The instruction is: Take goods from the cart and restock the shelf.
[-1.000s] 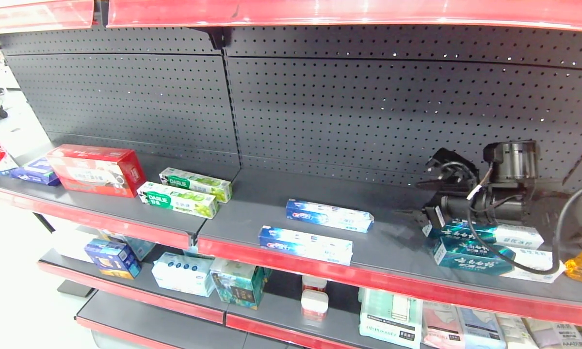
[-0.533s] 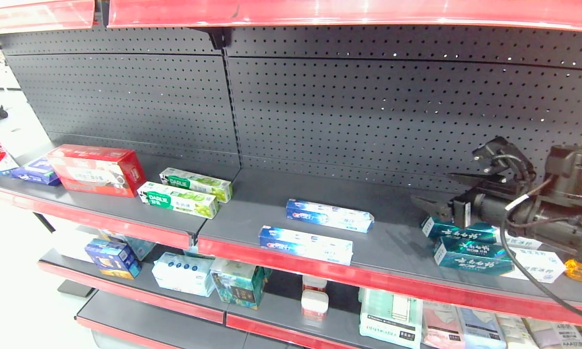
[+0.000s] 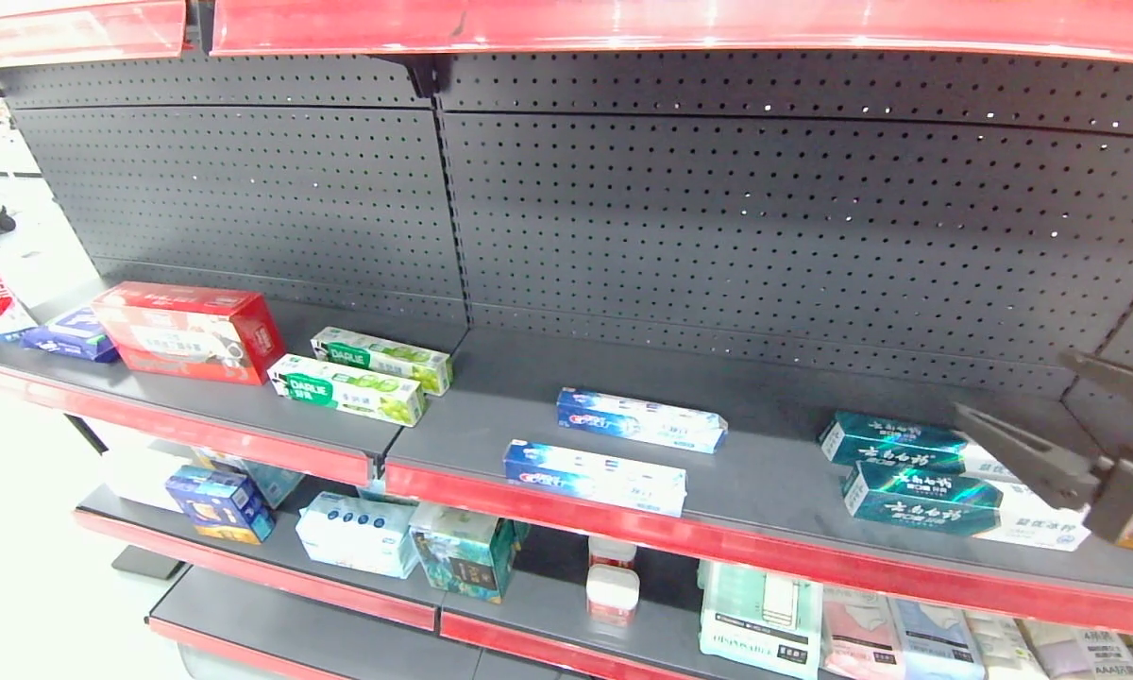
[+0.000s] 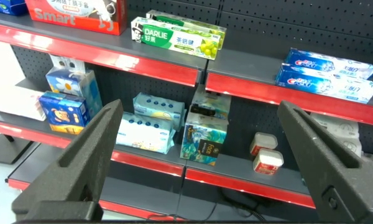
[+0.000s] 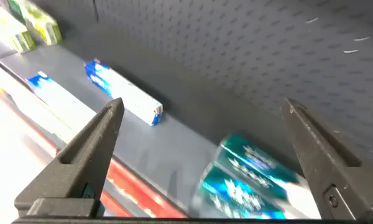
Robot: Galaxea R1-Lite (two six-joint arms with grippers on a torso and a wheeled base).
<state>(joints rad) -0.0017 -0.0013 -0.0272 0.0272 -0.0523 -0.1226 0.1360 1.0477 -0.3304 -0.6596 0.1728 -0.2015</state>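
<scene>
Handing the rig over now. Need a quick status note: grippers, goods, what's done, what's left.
Left gripper: jaws open, empty, facing the lower shelves.
Right gripper: jaws open, empty, by the right end of the teal boxes.
Goods: two teal boxes lie at the right of the shelf, two blue boxes in the middle, two green boxes further left.
Done: the teal pair looks placed.
Left: probably fetch more from the cart; there is bare shelf behind the rows.
</scene>
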